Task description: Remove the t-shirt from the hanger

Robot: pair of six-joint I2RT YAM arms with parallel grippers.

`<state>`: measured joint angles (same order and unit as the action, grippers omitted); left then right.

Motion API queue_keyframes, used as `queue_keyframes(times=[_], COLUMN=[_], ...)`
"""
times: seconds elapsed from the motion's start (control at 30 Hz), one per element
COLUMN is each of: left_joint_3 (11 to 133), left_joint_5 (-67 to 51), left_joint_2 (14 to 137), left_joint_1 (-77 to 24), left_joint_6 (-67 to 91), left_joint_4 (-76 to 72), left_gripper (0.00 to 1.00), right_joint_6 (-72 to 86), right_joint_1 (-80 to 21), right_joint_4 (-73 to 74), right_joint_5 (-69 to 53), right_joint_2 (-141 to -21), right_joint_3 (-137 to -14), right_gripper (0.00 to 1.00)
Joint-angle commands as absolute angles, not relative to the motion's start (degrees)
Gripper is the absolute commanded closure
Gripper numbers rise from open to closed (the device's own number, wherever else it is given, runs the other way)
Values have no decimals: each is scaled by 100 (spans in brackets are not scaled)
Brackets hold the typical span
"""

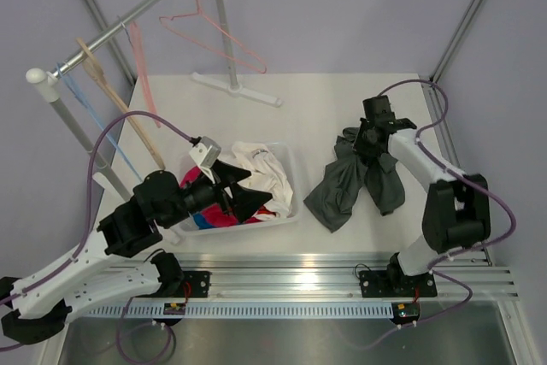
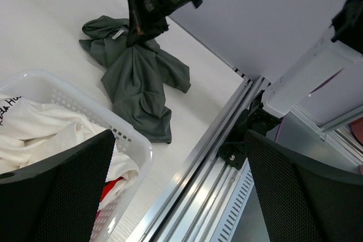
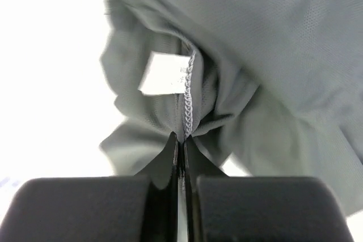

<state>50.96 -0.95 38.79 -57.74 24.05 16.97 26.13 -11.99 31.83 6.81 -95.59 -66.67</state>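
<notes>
as the right gripper (image 3: 181, 147) pinches the t-shirt (image 1: 340, 192) edge — open table (image 1: 342, 104) beside.

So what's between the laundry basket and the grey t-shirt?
Only a narrow strip of bare table separates the basket from the t-shirt. Both the top external and left wrist views show it.

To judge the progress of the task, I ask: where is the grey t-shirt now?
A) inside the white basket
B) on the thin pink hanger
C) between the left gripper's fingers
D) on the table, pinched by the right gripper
D: the t-shirt lies crumpled on the table, the right gripper shut on its fabric beside the label; the hanger hangs bare.
</notes>
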Motion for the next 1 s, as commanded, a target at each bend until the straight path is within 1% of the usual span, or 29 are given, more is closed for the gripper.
queue_keyframes(times=[0.0,0.1,0.13,0.2,0.27,0.33,0.37,0.43,0.5,0.57,0.63,0.73,0.83,0.97], left_joint_3=[5290,5475,5510,5659,5783,5906,5915,5915,5898,5845,5801,5774,5783,5827], left_joint_5=[-202,-71,130,315,386,378,369,421,605,720,826,984,1142,1528], left_joint_2=[3718,3648,3647,3647,3656,3621,3586,3499,3428,3261,3103,2769,2523,2408], left_joint_1=[-5792,-5792,-5783,-5783,-5783,-5783,-5783,-5783,-5783,-5783,-5783,-5783,-5783,-5783], left_joint_6=[2391,2242,2189,2145,2180,2250,2276,2311,2312,2312,2303,2241,2154,2039], left_joint_4=[1433,1529,1564,1660,1810,1985,2030,2231,2486,2627,2742,2900,3058,3252], left_gripper=[1,1,1,1,1,1,1,1,1,1,1,1,1,1], right_joint_6=[2365,2145,2092,2004,2021,2021,2013,2091,2153,2267,2381,2794,2734,2663], right_joint_1=[-1257,-1397,-1441,-1599,-1722,-2090,-2596,-3030,-3565,-3840,-4069,-4227,-4263,-4263], right_joint_4=[3523,4051,4130,4324,4437,4535,4640,4702,4554,4456,4360,3667,3096,2875], right_joint_5=[46,-587,-1094,-1561,-1940,-2484,-2557,-2863,-3337,-3471,-3690,-4052,-3640,-3585], right_joint_2=[-7670,-6824,-6655,-6286,-6179,-6292,-6371,-6687,-7012,-7232,-7523,-7629,-7611,-8119], right_joint_3=[-7250,-7847,-8005,-8419,-8917,-9349,-9813,-10481,-10844,-11430,-11750,-11761,-11226,-11302], right_gripper=[100,100,100,100,100,100,100,100,100,100,100,100,100,100])
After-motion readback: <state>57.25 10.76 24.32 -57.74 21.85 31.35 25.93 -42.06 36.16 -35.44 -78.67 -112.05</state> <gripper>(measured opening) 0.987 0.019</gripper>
